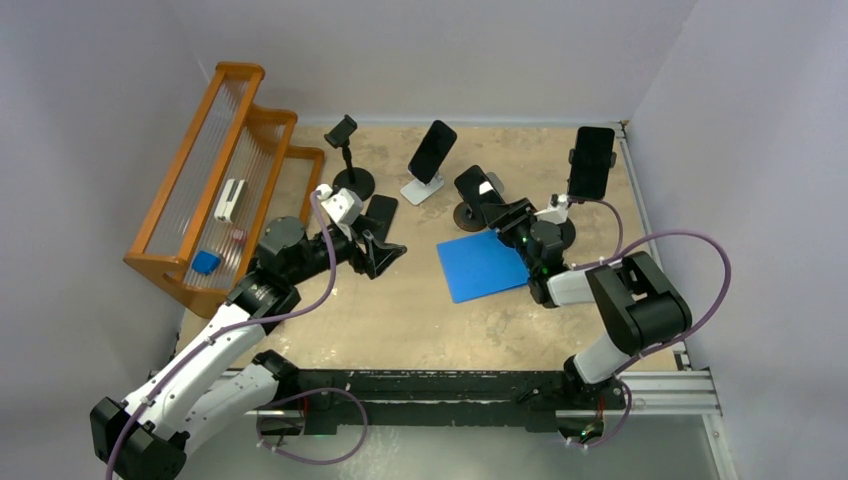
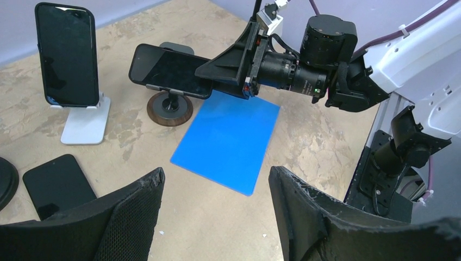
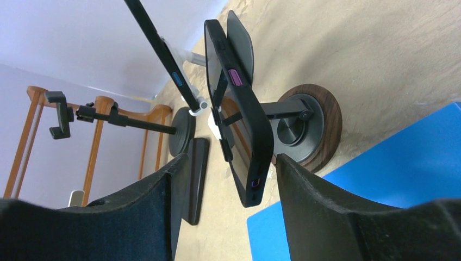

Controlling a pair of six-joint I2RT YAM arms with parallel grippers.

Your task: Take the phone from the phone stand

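A black phone (image 3: 239,109) is clamped sideways in a phone stand with a round wooden base (image 3: 312,128), left of the table's middle-right. My right gripper (image 3: 232,163) is open and straddles the phone's near end. The right finger is close beside the phone, and a clear gap shows on the left side. From above, the phone (image 1: 470,185) sits just beyond the right gripper (image 1: 503,213). My left gripper (image 2: 216,174) is open and empty, hovering over bare table near the blue mat (image 2: 228,138). It faces the phone (image 2: 168,70) and the stand (image 2: 169,107).
A second phone leans on a white stand (image 1: 432,150). Another stands upright on a tall stand (image 1: 592,160) at the right. An empty clamp stand (image 1: 343,135) and a flat phone (image 1: 380,212) lie near the left gripper (image 1: 385,255). A wooden rack (image 1: 225,190) is at the left.
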